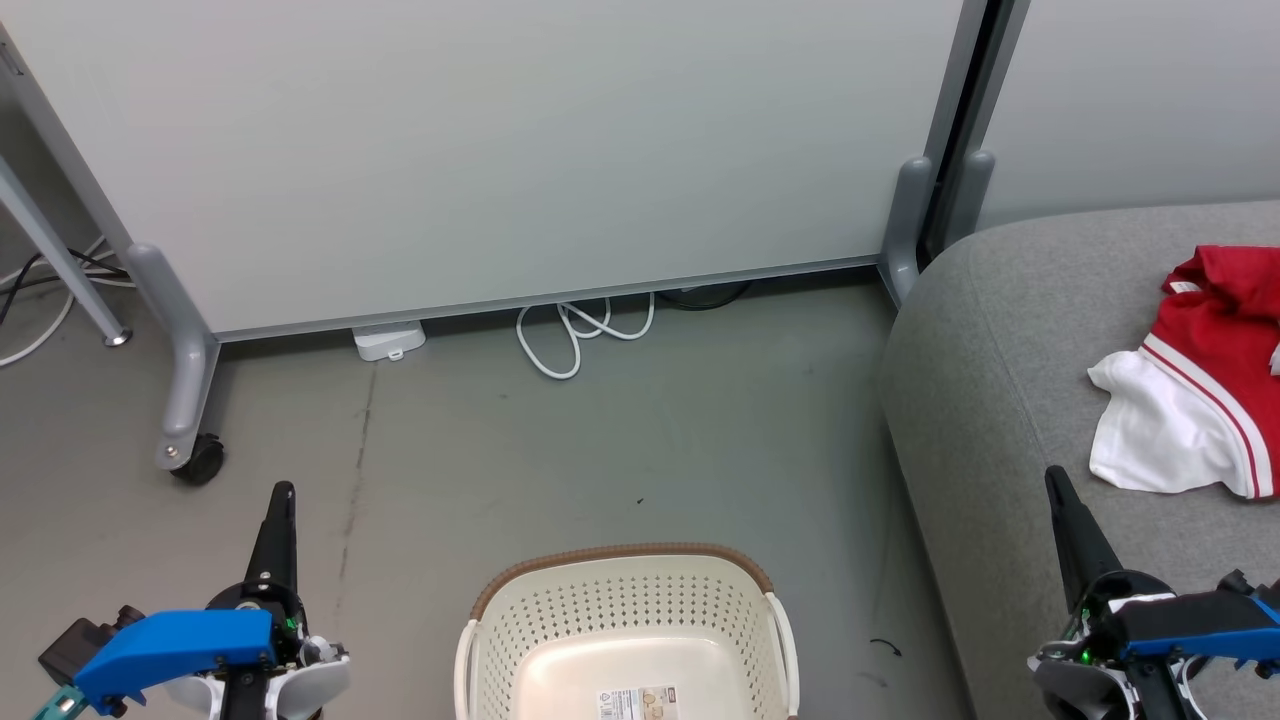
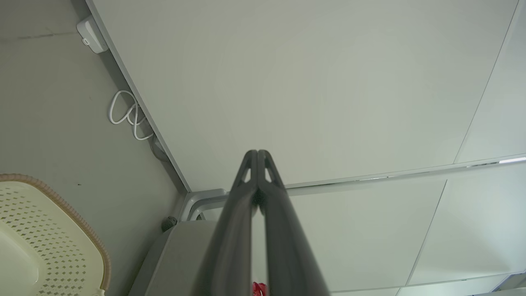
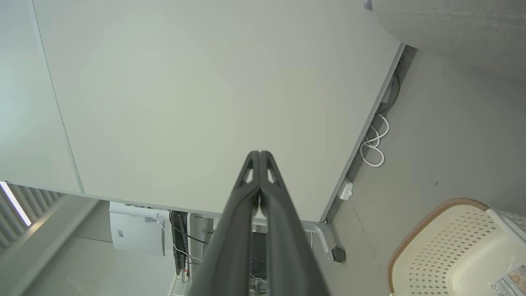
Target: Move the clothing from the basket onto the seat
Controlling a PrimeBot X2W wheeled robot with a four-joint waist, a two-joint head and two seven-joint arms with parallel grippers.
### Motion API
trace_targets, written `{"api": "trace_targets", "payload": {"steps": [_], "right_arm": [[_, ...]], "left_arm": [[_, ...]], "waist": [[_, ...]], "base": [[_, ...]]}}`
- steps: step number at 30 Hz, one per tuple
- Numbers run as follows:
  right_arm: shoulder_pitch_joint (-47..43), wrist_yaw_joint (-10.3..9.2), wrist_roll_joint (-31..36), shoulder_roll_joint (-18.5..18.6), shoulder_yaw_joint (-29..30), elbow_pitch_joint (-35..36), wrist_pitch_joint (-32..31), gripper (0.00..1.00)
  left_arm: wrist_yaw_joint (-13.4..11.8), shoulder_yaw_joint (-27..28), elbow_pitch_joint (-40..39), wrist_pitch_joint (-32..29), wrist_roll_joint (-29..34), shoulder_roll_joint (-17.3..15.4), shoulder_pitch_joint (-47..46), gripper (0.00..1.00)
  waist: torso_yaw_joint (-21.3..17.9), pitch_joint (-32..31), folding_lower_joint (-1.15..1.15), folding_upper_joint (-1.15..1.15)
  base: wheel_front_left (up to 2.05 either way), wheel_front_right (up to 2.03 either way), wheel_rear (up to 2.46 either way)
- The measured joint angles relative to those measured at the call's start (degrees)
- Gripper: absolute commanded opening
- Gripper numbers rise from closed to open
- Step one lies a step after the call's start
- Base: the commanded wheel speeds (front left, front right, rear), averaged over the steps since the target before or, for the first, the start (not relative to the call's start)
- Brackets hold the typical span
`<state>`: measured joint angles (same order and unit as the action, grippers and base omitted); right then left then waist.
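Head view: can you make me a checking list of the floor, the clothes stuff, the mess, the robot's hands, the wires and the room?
Surface: grey floor, one dark streak.
Job's things: basket on the floor, no clothes in the part that shows; clothing lying on the seat.
Clutter: small white box by the panel.
Grippers: left gripper and right gripper shut, holding nothing.
Cables: white cable looped on the floor.
Surroundings: wheeled partition panel.

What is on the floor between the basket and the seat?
Just bare floor between basket and seat, plus a tiny dark scrap, in the head view.
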<state>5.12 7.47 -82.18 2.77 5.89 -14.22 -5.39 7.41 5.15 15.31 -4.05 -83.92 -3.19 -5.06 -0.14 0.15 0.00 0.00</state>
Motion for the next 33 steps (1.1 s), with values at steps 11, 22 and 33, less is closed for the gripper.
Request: {"api": "trace_targets", "payload": {"steps": [11,22,33], "right_arm": [[0.5,0.00,-4.9,0.0,0.3,0.1,-0.5,0.00],[0.7,0.00,-9.4,0.0,0.6,0.1,-1.0,0.00],[0.8,0.00,-10.2,0.0,0.6,0.1,-1.1,0.00]], "left_arm": [[0.0,0.7,-0.6,-1.2,-4.0,0.2,-0.5,0.00],[0.0,1.3,-1.1,-2.4,-7.7,0.3,-0.7,0.00],[0.0,1.4,-1.2,-2.5,-8.4,0.3,-0.9,0.00]], "waist": [[0.1,0.0,0.00,0.00],[0.1,0.0,0.00,0.00],[0.1,0.0,0.00,0.00]], "base": [[0.00,0.00,0.00],[0.00,0.00,0.00],[0.00,0.00,0.00]]}}
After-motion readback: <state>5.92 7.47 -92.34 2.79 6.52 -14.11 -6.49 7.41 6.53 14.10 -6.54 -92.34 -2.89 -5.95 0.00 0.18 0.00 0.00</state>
